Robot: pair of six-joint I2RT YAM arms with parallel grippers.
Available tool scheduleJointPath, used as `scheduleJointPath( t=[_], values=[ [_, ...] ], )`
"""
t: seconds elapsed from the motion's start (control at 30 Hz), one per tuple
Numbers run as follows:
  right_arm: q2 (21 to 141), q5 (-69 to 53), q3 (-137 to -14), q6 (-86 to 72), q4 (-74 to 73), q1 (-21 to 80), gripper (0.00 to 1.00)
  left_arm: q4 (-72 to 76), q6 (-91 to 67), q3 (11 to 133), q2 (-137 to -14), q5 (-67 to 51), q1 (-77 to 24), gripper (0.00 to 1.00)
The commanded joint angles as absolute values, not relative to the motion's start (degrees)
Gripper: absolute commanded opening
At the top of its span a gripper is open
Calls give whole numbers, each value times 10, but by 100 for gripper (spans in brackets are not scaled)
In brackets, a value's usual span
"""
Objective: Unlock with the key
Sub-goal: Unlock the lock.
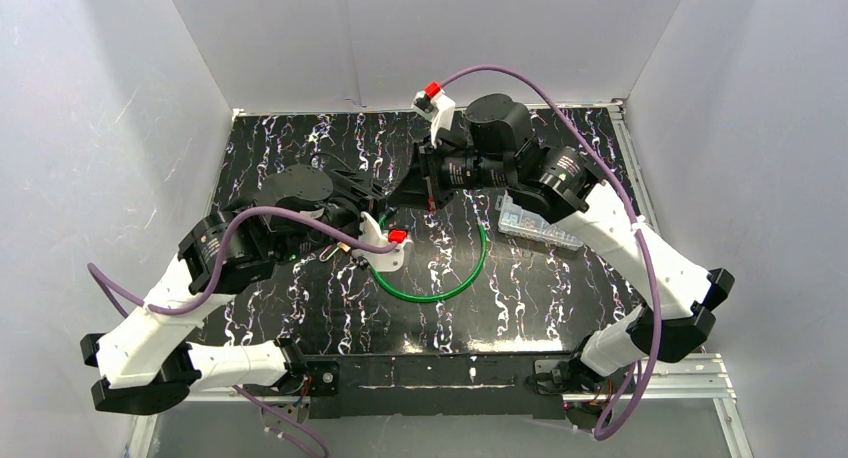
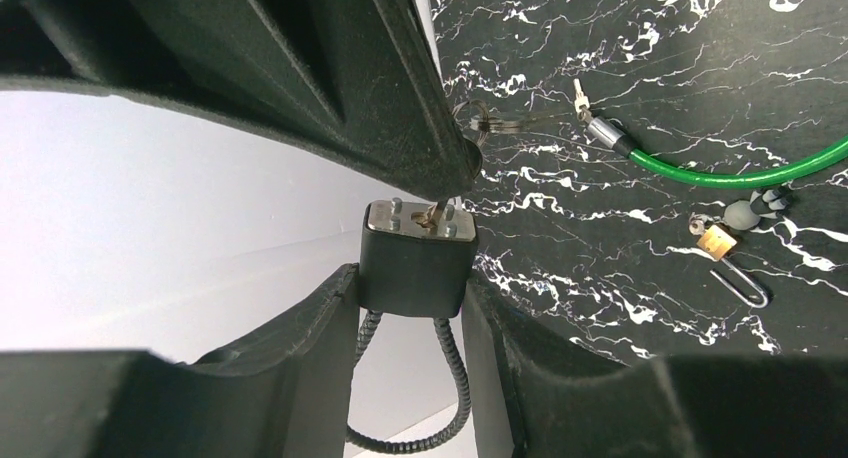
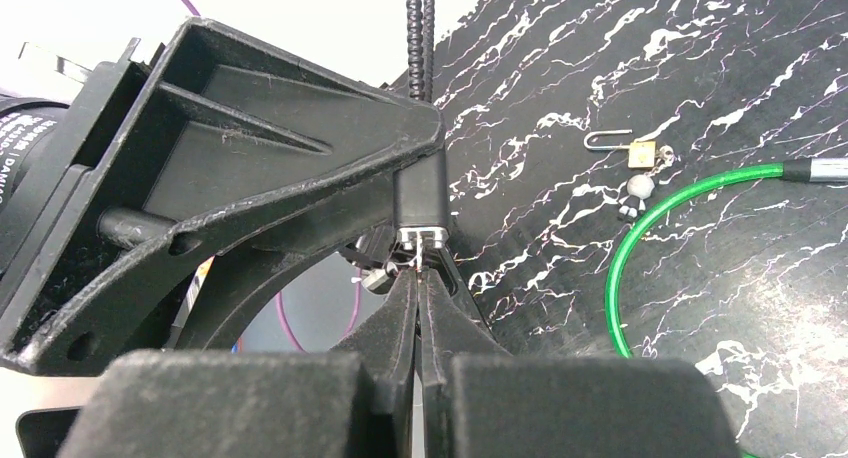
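A black padlock (image 2: 415,268) with a silver face and a flexible cable shackle (image 2: 455,378) is held above the table. My left gripper (image 2: 412,313) is shut on its body, one finger on each side. The key (image 2: 437,213) sticks out of the lock's face. In the right wrist view the right gripper (image 3: 418,275) is shut on the key (image 3: 418,256), its tips pressed together just below the padlock (image 3: 420,203). From above, the left gripper (image 1: 362,195) and the right gripper (image 1: 405,191) meet tip to tip over the table's middle; the lock is hidden between them.
A green cable loop (image 1: 440,278) lies on the black marbled table (image 1: 560,278). A small brass padlock (image 2: 713,240) with a wire hook lies near the cable's end. A key ring (image 2: 490,121) dangles by the right fingers. A clear plastic box (image 1: 538,223) sits under the right arm.
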State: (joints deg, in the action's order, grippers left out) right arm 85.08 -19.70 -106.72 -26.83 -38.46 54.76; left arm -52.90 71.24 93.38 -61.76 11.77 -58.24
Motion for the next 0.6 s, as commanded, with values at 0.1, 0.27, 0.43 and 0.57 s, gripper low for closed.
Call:
scheduleJointPath(
  t=[0.1,0.27,0.43,0.57],
  values=[
    [814,-183,-1041,-278,-306,556,1,-508,689,943,-606,115,-593,0],
    [811,-185,-1024,-293,-281,555,1,-509,705,931,-601,115,-611,0],
    [814,-181,-1021,-299,-270,556,1,-504,722,914,-597,121,-631,0],
    [815,-172,-1020,-296,-271,557,1,-513,730,911,-598,118,-642,0]
  ],
)
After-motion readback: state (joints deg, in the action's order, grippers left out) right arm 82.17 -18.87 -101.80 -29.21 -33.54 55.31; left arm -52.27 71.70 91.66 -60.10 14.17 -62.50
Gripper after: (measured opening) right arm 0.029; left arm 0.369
